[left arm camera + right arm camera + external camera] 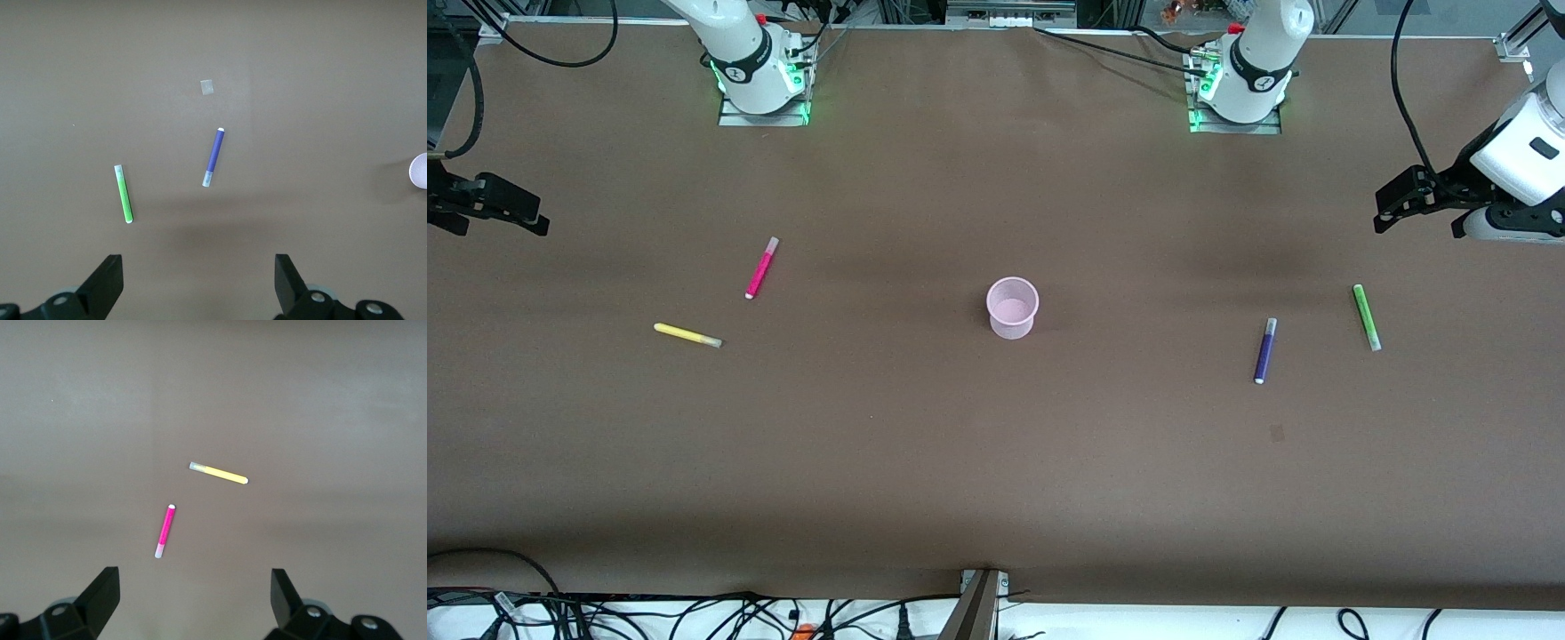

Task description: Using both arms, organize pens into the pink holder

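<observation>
The pink holder stands upright and empty mid-table; its edge shows in the left wrist view. The magenta pen and the yellow pen lie flat toward the right arm's end. The purple pen and the green pen lie flat toward the left arm's end. My left gripper is open and empty, up over the table's left-arm end. My right gripper is open and empty, up over the right-arm end.
A small pale patch marks the brown table nearer the front camera than the purple pen. Cables lie along the table's front edge. The two arm bases stand at the back.
</observation>
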### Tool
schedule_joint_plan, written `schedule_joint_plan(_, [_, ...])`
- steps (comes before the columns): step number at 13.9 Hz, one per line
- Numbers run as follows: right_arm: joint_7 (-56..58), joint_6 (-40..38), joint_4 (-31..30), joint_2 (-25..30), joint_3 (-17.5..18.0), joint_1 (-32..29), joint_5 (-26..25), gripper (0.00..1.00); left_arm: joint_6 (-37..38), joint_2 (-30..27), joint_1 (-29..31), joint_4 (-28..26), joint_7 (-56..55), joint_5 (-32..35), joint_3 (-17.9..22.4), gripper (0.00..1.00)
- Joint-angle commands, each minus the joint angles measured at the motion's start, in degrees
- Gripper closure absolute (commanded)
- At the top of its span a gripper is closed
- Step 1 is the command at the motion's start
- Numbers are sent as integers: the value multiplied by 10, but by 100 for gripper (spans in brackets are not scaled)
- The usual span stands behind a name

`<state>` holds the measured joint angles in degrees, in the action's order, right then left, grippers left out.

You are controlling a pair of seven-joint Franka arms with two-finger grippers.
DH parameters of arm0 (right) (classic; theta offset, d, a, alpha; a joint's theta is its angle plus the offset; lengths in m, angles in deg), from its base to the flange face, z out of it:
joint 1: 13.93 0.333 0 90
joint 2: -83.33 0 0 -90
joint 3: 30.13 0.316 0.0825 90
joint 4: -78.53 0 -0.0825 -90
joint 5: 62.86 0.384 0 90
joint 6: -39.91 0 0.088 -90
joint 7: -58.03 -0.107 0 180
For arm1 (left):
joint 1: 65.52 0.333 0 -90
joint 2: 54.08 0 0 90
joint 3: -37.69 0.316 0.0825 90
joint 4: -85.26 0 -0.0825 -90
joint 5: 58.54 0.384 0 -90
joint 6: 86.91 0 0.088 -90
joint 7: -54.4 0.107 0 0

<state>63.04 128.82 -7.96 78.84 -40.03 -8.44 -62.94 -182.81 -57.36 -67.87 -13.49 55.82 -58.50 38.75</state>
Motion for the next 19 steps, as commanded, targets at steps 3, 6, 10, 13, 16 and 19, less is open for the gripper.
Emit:
schedule_joint_plan(3, [2,0,4,1,-2,-6,0,0,13,11,-4,21,2,9,0,0])
schedule_joint_plan(6, [5,-4,12,-1,-5,-7,-3,0,14,11,-4,20,2,9,0,0])
schedule_joint_plan(10, [-3,-24,12,-1,-3,-6,-8,0,19,39,-5,18,2,9,0,0])
schedule_joint_plan(13, [-3,-20,4,-31,-2,-2,-9,0,28,90,-4,19,5,12,0,0])
schedule_joint_plan(16, [-12,-4,-2,-74,1,0,-1,0,1,154,-4,17,13,13,0,0])
schedule_joint_plan(19, [-12,67,-67,-84,1,2,3,0,-58,214,-4,11,99,13,0,0])
